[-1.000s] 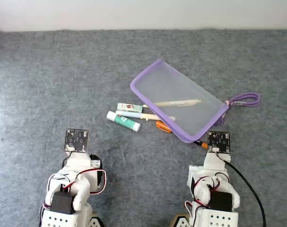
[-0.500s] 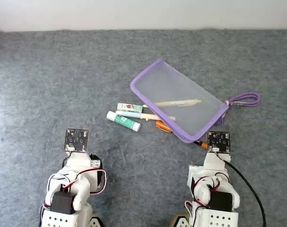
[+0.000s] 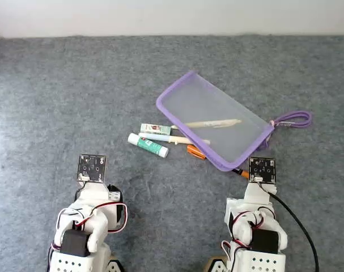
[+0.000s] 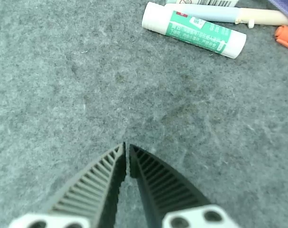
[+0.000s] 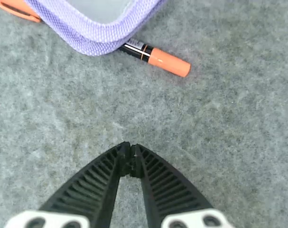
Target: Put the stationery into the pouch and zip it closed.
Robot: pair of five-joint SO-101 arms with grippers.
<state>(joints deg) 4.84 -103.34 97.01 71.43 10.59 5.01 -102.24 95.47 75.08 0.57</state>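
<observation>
While stationery lies loose beside the pouch (image 3: 201,103), both arms sit apart from it

Though a pale pen (image 3: 213,123) shows through its mesh, the glue stick (image 4: 193,29) lies near the pouch on the grey surface (image 3: 75,85), and an orange marker (image 5: 155,56) pokes from under its corner. The right gripper (image 5: 130,145) sits near that corner, the left gripper (image 4: 126,146) farther off, both with fingers pressed together

Grey felt mat (image 3: 75,96) meets a white wall (image 3: 160,17) behind
</observation>
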